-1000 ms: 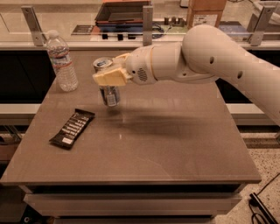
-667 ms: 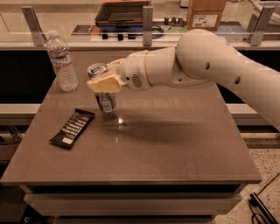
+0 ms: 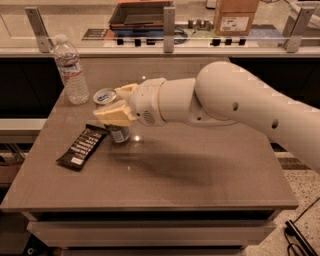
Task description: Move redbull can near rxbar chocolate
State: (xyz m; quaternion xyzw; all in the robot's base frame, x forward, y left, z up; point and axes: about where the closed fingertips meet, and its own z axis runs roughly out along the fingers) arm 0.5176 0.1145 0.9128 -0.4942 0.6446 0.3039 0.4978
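The redbull can (image 3: 107,97), silver with a pull-tab top, stands upright on the grey table (image 3: 200,175) at left centre, its lower part showing below my fingers. My gripper (image 3: 114,111) is shut on the can's body, its cream fingers (image 3: 112,116) wrapped around it. The rxbar chocolate (image 3: 82,146), a flat black wrapper with white text, lies on the table just left of and below the can, its upper end next to the can's base.
A clear plastic water bottle (image 3: 71,70) stands at the table's back left. Behind the table runs a counter with posts (image 3: 168,27), a dark tray (image 3: 140,12) and a cardboard box (image 3: 235,15). My white arm (image 3: 240,105) spans the right half.
My gripper has carried the can to the left and toward the front, closer to the black bar. The bar and the bottle have not moved.
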